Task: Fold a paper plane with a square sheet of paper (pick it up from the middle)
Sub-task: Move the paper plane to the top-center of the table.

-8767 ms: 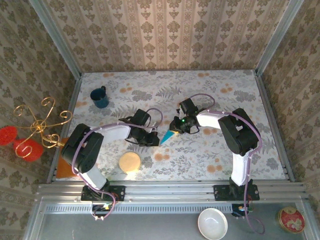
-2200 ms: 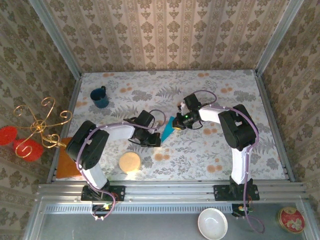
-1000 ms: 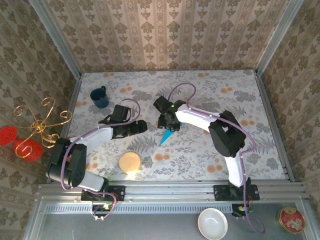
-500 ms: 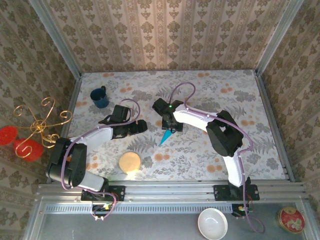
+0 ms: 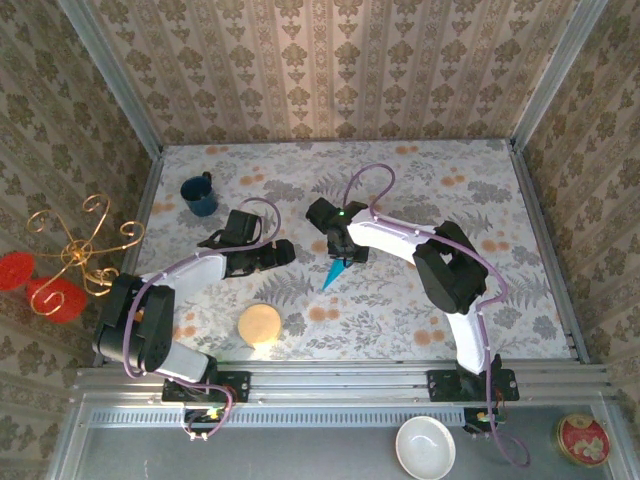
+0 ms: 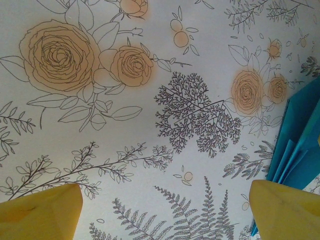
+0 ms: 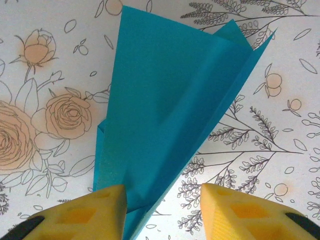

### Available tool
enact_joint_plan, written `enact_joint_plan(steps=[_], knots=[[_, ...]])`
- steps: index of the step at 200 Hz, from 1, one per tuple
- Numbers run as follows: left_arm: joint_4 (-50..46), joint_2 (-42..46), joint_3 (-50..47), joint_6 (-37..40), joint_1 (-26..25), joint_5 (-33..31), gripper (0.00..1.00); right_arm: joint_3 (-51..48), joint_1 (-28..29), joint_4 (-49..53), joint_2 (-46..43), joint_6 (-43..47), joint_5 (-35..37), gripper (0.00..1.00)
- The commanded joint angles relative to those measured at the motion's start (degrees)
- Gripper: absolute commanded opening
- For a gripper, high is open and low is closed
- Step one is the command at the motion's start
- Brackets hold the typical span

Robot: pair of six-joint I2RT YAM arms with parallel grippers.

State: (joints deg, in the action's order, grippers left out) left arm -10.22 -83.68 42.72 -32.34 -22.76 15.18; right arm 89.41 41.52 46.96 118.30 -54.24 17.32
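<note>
The square sheet of paper, bright turquoise, lies folded into a pointed dart, the paper plane (image 5: 333,274) (image 7: 170,100), on the flowered tablecloth at mid-table. My right gripper (image 5: 340,254) (image 7: 162,200) stands over its narrow end, jaws open astride it. The left yellow pad (image 7: 95,210) touches the paper's edge and the right pad (image 7: 235,210) stands apart from it. My left gripper (image 5: 286,252) (image 6: 165,212) hovers open to the left of the plane, with nothing between its pads. The plane's layered edge (image 6: 300,145) shows at the right of the left wrist view.
A dark blue mug (image 5: 199,195) stands at the back left. A round yellow disc (image 5: 260,325) lies near the front left, and an orange object (image 5: 128,318) sits at the left edge. A gold wire stand (image 5: 80,250) is outside the left wall.
The right gripper's jaws have widened around the plane's narrow end, and the plane has shifted slightly. The left arm has moved away to the left.
</note>
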Motion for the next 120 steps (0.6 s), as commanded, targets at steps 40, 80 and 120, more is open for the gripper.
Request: enact_joint_plan(steps=[40,80,120], knots=[[-0.3,-1.2,1.0,0.0,0.4,0.4,0.88,-2.5,0.1,1.7,-3.8,-3.4,4.6,0.36],[-1.0,-1.2,1.5,-0.3,0.5,-0.4,0.89,-3.8,-0.1,1.3,-5.6,-3.6,7.4,0.2],[-1.2,-0.9,1.6,-0.8,1.2,-0.3,0.89,-5.4,-0.3,0.0,-7.2,-3.2,8.0,0.04]])
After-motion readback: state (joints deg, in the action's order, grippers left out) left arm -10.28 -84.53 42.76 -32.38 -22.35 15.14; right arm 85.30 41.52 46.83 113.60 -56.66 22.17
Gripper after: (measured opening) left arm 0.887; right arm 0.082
